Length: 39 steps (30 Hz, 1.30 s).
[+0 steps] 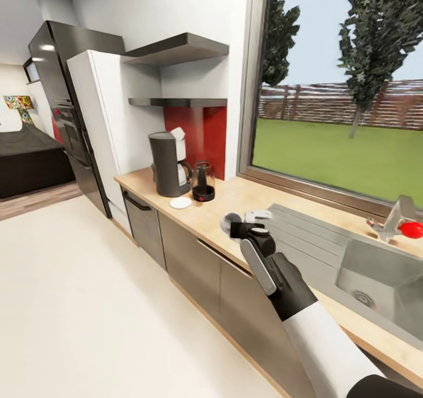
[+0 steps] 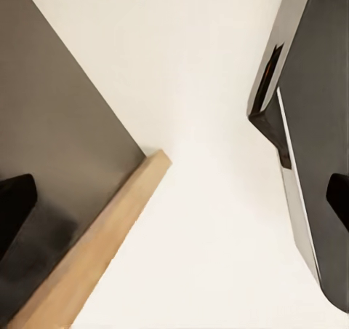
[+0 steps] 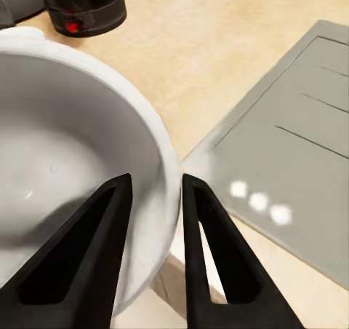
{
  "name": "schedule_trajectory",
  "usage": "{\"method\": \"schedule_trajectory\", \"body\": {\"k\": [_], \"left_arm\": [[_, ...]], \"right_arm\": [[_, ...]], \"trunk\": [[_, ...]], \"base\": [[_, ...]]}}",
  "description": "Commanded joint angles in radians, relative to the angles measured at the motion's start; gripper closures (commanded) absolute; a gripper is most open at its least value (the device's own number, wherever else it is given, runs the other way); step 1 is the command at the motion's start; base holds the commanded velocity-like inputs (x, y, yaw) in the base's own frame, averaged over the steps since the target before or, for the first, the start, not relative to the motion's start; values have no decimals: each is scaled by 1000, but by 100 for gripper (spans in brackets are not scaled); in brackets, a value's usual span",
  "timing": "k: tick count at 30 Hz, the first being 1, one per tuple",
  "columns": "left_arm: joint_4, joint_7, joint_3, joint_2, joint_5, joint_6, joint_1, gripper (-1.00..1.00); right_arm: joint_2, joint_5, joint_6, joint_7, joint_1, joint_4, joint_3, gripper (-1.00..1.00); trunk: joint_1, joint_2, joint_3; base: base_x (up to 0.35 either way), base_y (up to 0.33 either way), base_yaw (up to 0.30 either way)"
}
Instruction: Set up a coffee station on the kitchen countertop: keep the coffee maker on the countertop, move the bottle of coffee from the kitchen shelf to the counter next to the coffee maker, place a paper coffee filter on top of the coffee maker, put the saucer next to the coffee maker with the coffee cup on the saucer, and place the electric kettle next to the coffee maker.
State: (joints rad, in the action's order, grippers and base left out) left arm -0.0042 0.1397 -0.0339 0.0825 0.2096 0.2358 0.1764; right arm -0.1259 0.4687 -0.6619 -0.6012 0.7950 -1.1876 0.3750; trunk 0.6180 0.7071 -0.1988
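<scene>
Wooden countertop (image 1: 235,201) beneath window (image 1: 341,87).

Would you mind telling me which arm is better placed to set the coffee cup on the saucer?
The right: its gripper grips the coffee cup's rim over the counter, with the saucer ahead by the coffee maker.

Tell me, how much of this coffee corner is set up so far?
Looks done: the coffee maker stands on the countertop with a white filter on top, the electric kettle beside it and the saucer in front. In hand: the right pincer grips the coffee cup by its rim, over the counter. Left: setting the cup on the saucer, and fetching the coffee bottle.
</scene>
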Motion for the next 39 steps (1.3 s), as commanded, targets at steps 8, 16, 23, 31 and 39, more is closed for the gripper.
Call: {"method": "schedule_trajectory", "body": {"k": [8,16,23,31,39], "left_arm": [[0,0,-3,0,2,2,0,-100],[0,0,-3,0,2,2,0,-100],[0,0,-3,-1,2,2,0,-100],[0,0,-3,-1,2,2,0,-100],[0,0,-3,-1,2,1,0,-100]], "right_arm": [[2,11,18,-9,1,0,4,100],[3,11,49,-9,0,0,3,100],[3,13,50,-8,0,0,3,100],[3,13,50,-8,0,-1,2,100],[3,18,49,-5,0,-1,0,100]], "trunk": [[1,1,11],[1,1,24],[1,1,35],[1,1,48],[1,1,57]], "base": [[234,268,0],[234,268,0],[234,268,0],[234,268,0],[234,268,0]]}}
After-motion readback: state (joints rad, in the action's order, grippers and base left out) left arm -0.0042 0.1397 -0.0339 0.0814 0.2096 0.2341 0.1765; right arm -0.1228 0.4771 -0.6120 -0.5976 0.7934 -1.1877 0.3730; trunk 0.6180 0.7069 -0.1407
